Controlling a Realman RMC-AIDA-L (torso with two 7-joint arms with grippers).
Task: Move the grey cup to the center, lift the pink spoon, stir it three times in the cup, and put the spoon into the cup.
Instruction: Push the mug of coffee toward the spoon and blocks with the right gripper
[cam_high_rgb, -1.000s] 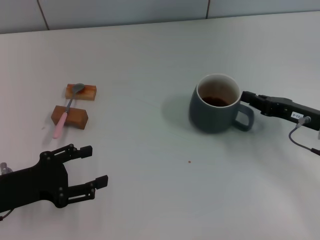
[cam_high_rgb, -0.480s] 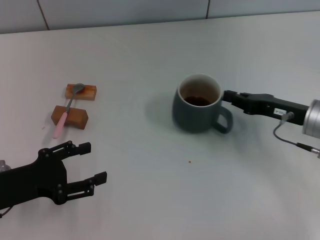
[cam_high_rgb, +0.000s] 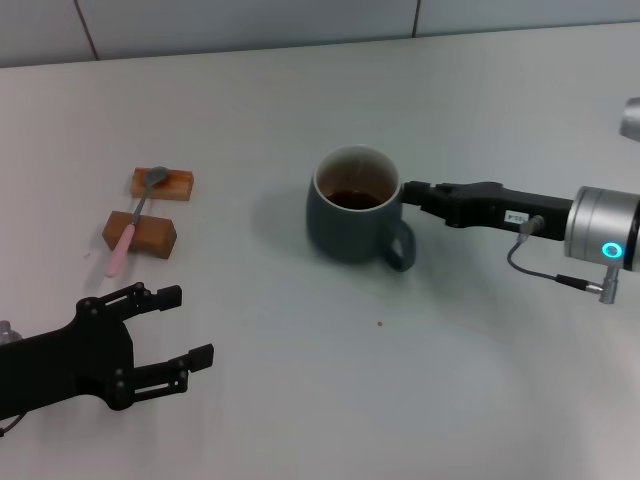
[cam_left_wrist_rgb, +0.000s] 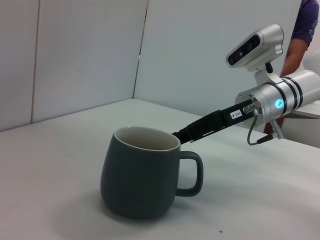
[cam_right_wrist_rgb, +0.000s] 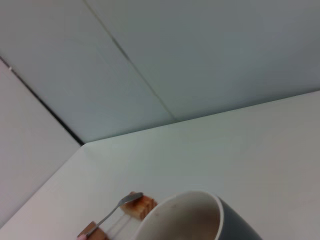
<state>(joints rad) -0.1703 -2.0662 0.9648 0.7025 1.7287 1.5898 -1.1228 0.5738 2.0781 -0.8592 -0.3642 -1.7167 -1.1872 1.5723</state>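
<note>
The grey cup (cam_high_rgb: 350, 218) stands upright near the middle of the table with dark liquid inside; its handle points toward the front right. It also fills the left wrist view as the cup (cam_left_wrist_rgb: 137, 185), and its pale rim (cam_right_wrist_rgb: 200, 212) shows in the right wrist view. My right gripper (cam_high_rgb: 408, 191) reaches in from the right, fingers together, its tip against the cup's wall just above the handle. The pink spoon (cam_high_rgb: 135, 215) lies across two wooden blocks at the left, bowl on the far block. My left gripper (cam_high_rgb: 190, 325) hovers open at the front left, holding nothing.
Two brown wooden blocks (cam_high_rgb: 162, 184) (cam_high_rgb: 140, 234) carry the spoon at the left. A small dark speck (cam_high_rgb: 380, 323) lies on the white table in front of the cup. A wall edge runs along the back. A person's arm (cam_left_wrist_rgb: 305, 30) shows behind my right arm.
My right gripper has pushed the cup leftward across the table, from the right side to near the middle. The left gripper and the spoon have stayed where they were.
</note>
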